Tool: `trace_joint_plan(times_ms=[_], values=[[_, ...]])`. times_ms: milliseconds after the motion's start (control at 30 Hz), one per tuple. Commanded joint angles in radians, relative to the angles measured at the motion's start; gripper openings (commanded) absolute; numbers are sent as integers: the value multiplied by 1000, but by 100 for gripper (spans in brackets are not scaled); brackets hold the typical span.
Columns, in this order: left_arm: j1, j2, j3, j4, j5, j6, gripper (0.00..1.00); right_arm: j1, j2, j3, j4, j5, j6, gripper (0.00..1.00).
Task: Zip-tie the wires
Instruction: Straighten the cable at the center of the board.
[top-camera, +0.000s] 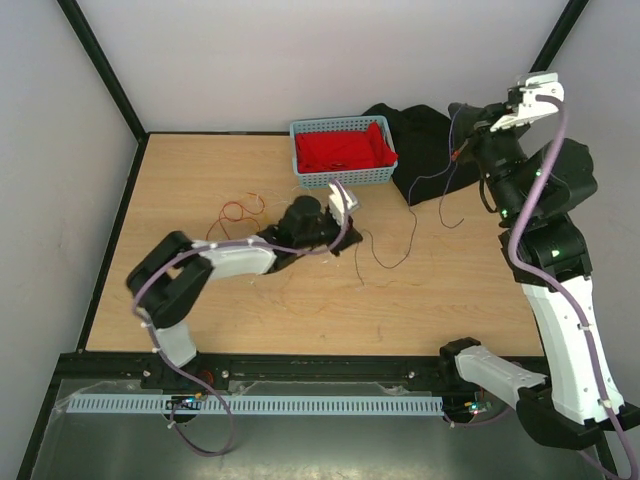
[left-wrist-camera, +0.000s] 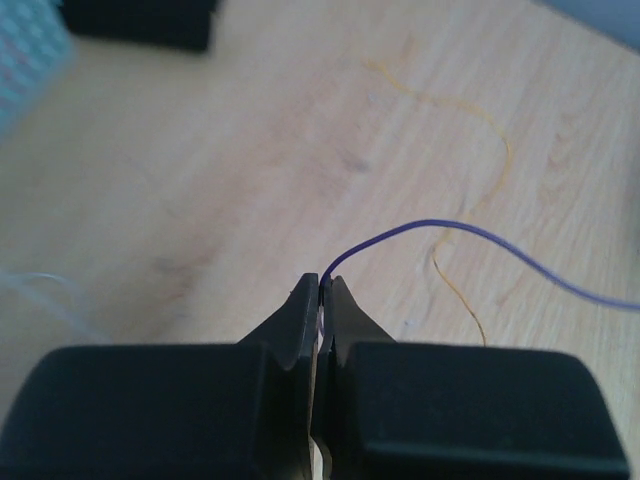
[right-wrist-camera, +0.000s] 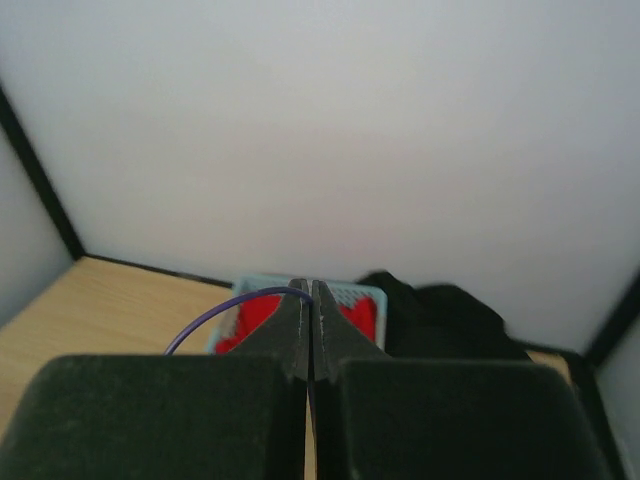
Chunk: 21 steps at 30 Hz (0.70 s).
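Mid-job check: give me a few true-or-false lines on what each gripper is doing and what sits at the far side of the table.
1. The left gripper has its jaws shut on a thin purple wire. True.
2. The right gripper rests on the table. False: it is raised off the table, jaws shut on a purple strand.
3. The blue basket holds a red cloth. True.
4. The black cloth lies left of the basket. False: in the top view it lies to the basket's right.
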Motion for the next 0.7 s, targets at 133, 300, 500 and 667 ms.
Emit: trace_joint_plan(times_ms=[133,300,500,667], values=[[115,-339,25,-436,-71,117,0,-2,-58,-222,-101,213,-94,0],[138,-421,82,-842,-132,202,0,-2,-114,-428,-110,226,-69,0],[138,-480,38,-1029,-236,293,0,-1,-129,-540,-148,248,-37,0],[140,-479,15,-1062,-262,287,0,-1,-118,-598,-202,329,-46,0]])
